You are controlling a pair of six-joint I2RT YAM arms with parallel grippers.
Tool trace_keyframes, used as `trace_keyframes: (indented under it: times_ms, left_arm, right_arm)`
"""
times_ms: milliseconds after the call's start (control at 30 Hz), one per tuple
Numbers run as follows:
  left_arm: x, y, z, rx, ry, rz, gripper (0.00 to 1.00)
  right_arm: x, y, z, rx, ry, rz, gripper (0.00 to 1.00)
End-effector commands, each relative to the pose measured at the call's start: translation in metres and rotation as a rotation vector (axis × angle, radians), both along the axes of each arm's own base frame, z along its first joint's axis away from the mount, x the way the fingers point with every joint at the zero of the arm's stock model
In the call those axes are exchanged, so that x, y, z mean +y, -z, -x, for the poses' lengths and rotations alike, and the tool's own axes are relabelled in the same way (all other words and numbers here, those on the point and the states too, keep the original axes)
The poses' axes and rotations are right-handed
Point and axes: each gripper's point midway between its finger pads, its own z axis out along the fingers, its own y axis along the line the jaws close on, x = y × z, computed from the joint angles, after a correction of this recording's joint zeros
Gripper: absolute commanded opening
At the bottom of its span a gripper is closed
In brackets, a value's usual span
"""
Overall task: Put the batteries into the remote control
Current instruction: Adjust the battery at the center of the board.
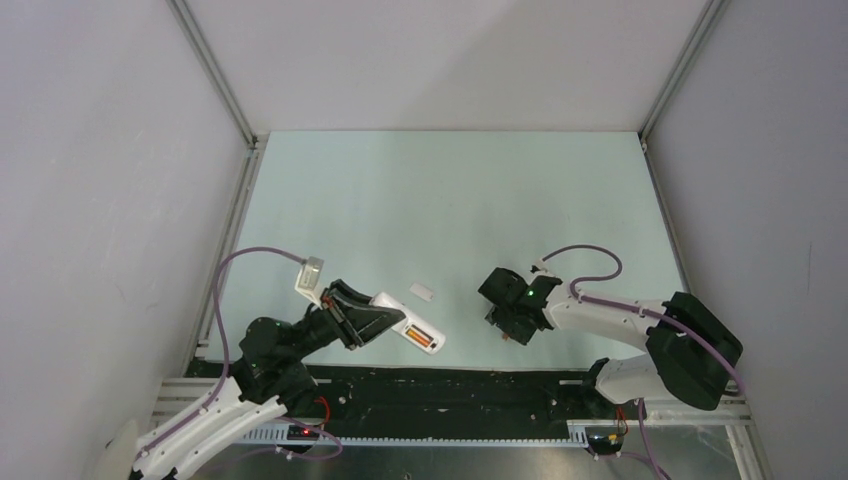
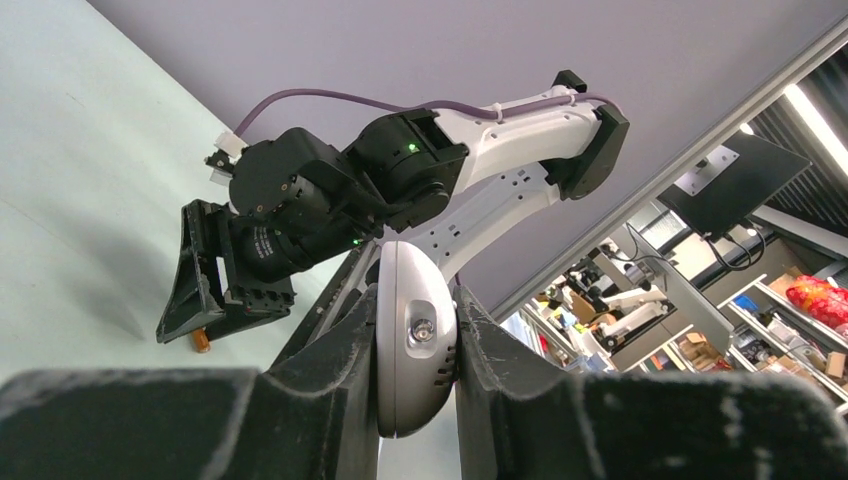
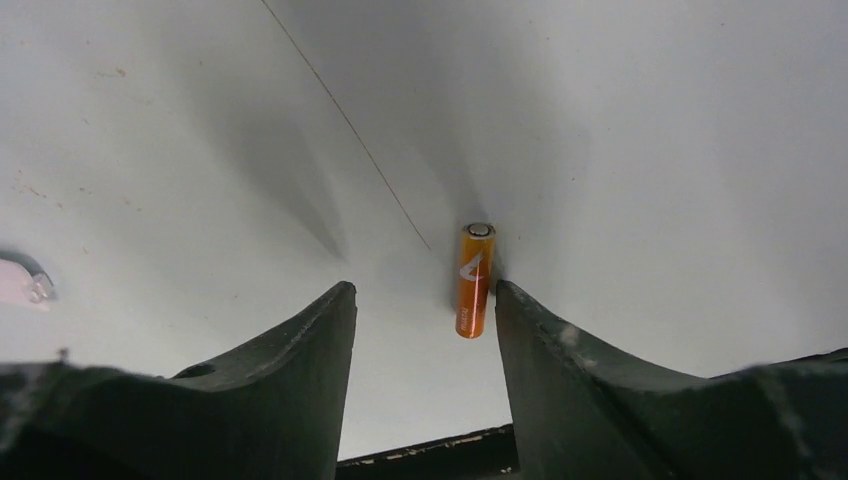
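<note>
My left gripper (image 1: 383,318) is shut on the white remote control (image 1: 415,332) and holds it high over the table's near edge. An orange battery (image 1: 426,340) lies in the remote's recess. In the left wrist view the remote (image 2: 415,340) shows end-on, clamped between the fingers (image 2: 340,370). My right gripper (image 1: 506,328) is open and lowered to the table. The second orange battery (image 3: 474,280) lies on the table between its fingers, close against the right finger (image 3: 560,370). This battery also shows in the left wrist view (image 2: 201,341) under the right gripper (image 2: 205,300).
A small white cover piece (image 1: 422,291) lies on the pale green table (image 1: 450,200) between the two grippers. White walls close in the left, back and right. A black strip (image 1: 450,385) runs along the near edge.
</note>
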Motion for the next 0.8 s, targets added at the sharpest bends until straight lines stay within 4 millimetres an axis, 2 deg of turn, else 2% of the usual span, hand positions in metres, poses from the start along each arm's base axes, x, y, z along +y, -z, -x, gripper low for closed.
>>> trace_keyframes:
  times_ms: [0, 167, 433, 767]
  left_arm:
    - [0.004, -0.013, 0.001, -0.016, -0.012, 0.037, 0.0]
    - [0.003, -0.011, -0.001, -0.009, -0.015, 0.029, 0.0]
    - [0.003, -0.011, -0.001, -0.01, -0.018, 0.03, 0.0]
    - [0.003, -0.01, -0.001, -0.008, -0.017, 0.027, 0.0]
  right_arm:
    - [-0.002, -0.01, 0.0, -0.018, -0.046, 0.001, 0.6]
    - [0.003, -0.023, -0.002, -0.041, -0.097, -0.051, 0.69]
    - [0.018, -0.017, 0.003, -0.007, -0.15, -0.088, 0.71]
    - [0.012, -0.013, 0.015, 0.012, -0.148, -0.043, 0.71]
